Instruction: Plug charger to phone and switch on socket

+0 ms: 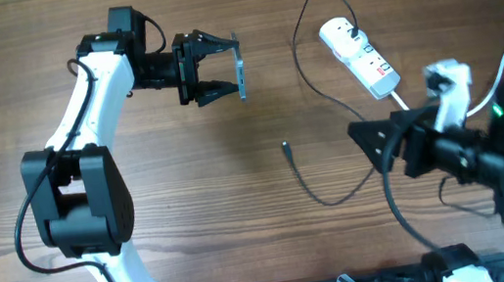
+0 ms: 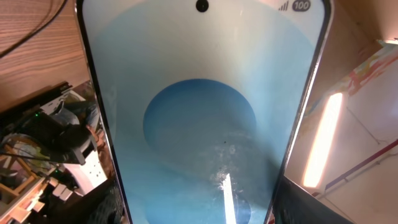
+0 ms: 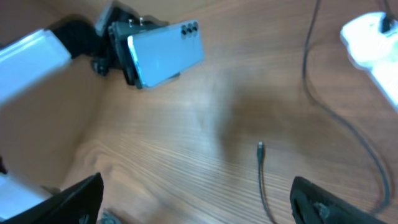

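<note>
Left jaws clamp the phone (image 1: 240,67) on edge, long axis level; right jaws spread wide, empty

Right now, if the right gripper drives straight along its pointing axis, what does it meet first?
Probably bare table: the right gripper, open, aims down at the wood. The charger tip lies just right of that line; the phone, held in the left gripper, is farther up-left. Depth unclear.

Gripped phone (image 1: 240,67) edge-up; charger (image 1: 287,150) (tip loose) near socket (image 1: 363,54).
</note>
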{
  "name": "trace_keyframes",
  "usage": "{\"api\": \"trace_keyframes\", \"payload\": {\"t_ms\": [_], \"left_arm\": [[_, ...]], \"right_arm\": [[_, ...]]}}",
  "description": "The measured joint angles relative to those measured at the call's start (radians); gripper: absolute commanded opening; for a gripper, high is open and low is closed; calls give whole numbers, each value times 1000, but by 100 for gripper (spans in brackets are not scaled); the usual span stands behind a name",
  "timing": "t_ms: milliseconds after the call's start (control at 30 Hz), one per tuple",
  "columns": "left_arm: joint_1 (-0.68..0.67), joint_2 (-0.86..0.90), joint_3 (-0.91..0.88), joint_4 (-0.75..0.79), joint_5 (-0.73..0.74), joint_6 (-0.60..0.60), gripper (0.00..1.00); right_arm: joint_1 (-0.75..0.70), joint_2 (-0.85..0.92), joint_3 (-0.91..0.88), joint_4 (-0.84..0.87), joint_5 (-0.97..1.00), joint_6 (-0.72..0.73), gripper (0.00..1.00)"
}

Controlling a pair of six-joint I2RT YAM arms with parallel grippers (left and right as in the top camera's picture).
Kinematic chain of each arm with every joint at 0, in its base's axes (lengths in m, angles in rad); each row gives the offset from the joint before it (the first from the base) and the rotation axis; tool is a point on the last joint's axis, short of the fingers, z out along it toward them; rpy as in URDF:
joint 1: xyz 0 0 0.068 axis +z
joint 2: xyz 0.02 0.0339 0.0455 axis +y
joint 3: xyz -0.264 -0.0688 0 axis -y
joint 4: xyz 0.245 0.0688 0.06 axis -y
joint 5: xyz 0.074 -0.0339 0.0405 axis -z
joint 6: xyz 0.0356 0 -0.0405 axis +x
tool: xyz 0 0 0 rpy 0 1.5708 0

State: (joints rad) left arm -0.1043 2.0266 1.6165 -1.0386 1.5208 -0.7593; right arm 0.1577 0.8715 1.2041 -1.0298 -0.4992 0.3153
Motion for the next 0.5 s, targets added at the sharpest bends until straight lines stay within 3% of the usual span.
{"api": "trace_keyframes", "payload": {"t_ms": [133,267,400,500], "left_arm": [[0,0,0,2,0,-3,66],[0,0,0,0,0,-3,66],[0,0,0,1,0,-3,66],[0,0,0,2,0,-3,66]], "right_arm": [[282,286,272,-145,285,1,95],[535,517,426,-137,575,71,99],[677,667,474,-55,808,179,95],[691,699,474,36,843,238,91]]}}
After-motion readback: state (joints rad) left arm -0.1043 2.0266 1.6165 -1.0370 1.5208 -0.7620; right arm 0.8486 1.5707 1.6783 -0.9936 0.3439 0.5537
